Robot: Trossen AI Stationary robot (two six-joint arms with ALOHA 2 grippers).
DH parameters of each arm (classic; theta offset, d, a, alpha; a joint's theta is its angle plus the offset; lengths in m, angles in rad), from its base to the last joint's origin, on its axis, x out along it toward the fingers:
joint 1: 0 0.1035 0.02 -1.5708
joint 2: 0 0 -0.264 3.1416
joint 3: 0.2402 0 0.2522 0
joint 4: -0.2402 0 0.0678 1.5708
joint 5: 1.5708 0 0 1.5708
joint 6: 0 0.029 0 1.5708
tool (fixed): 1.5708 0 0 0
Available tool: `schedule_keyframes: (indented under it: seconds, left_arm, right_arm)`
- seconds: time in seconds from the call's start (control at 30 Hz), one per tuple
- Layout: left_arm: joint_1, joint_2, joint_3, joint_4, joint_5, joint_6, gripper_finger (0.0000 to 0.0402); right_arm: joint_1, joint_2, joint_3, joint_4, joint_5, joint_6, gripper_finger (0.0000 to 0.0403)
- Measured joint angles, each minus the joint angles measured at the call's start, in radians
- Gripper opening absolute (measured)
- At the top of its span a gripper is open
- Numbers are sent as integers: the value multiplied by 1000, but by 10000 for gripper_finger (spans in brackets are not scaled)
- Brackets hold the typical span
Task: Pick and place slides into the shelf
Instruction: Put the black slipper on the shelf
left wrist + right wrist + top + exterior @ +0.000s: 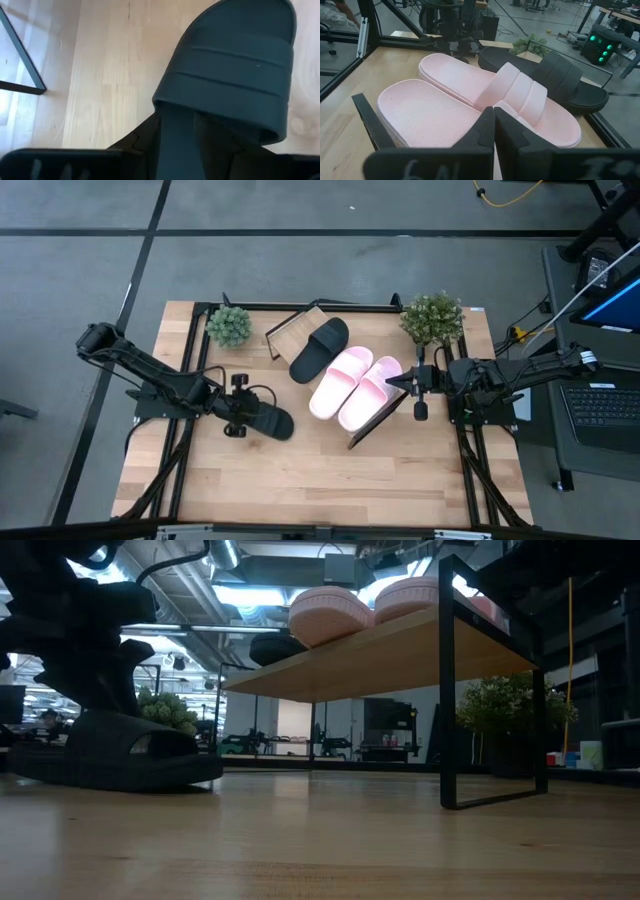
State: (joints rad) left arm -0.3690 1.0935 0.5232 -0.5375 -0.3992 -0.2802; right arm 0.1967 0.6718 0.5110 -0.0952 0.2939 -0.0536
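Observation:
The shelf (285, 332) stands slantwise across the table's middle. One black slide (320, 348) and two pink slides (338, 383) (368, 394) lie side by side on its board. A second black slide (268, 421) lies sole-down on the table to the left of the shelf, with my left gripper (236, 416) part open at its left end. My right gripper (398, 383) is shut and hovers at the shelf's right end. Its tips (494, 131) are just over the nearer pink slide (420, 115). My left gripper comes slanting down from the table's left at the black slide (230, 65). Its fingers (175, 145) reach in at the open edge of the wide strap (210, 117). The gripper's own body hides their exact place. The slide's sole (120, 775) lies on the table. My right gripper: whether its shut fingers touch the nearer pink slide, I cannot tell.
Two small potted plants (229, 325) (432, 318) stand at the far corners, beside the shelf's ends. The shelf's thin black frame leg (447, 720) stands on the table, with bare wood (320, 480) toward the near edge. A laptop (600, 405) sits off the table's right side.

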Motion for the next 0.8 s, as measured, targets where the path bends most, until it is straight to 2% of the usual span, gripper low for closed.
schedule_keyframes:
  seconds: [0.13,0.37,0.6,0.8]
  left_arm:
    - [0,-1,0,-48,1,-12,108]
    - [0,-42,1,-171,2,-161,108]
    - [0,-109,1,-147,34,-182,108]
    - [0,-187,1,-67,118,-253,108]
  right_arm:
    - [0,0,0,0,0,0,6]
    - [0,0,0,0,0,0,6]
    - [0,0,0,0,0,0,6]
    - [0,0,0,0,0,-2,6]
